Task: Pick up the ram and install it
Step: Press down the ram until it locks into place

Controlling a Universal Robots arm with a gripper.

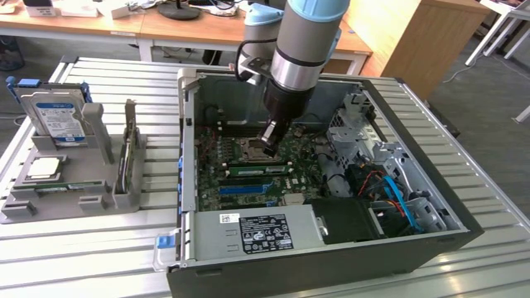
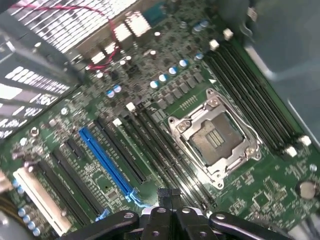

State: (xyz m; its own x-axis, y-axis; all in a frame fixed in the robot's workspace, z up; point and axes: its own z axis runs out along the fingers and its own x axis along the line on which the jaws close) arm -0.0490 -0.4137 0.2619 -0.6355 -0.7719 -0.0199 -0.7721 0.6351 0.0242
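1. Exterior view: the arm (image 1: pixel 302 43) reaches down into the open computer case (image 1: pixel 431 248). Its gripper (image 1: pixel 269 146) hangs just over the motherboard and covers part of the CPU socket (image 1: pixel 248 149).
2. From here the fingers read as one dark tip. I cannot separate them in this view.
3. On the exterior view's left, well apart from the case, stands a grey fixture (image 1: pixel 83 202). It holds an upright hard drive (image 1: pixel 56 118) and a square processor chip (image 1: pixel 46 167).
4. A thin green strip lies low along the fixture's front, and that looks to be the ram (image 1: pixel 73 186). It is too small to make out a label or chips.
5. A green band also shows among the slots just above the blue slot (image 1: pixel 244 186). I cannot tell whether it is board or stick.
6. Wrist view: the gripper (image 2: pixel 167 196) is cut off by the frame edge. Its fingers are pressed together with nothing between them.
7. They sit over the ends of the long black memory slots (image 2: pixel 165 155), which run between the CPU socket (image 2: pixel 215 137) and the blue slot (image 2: pixel 105 162).
8. The far corners of this view show the case's bright slotted grille at left and its plain grey wall at right.
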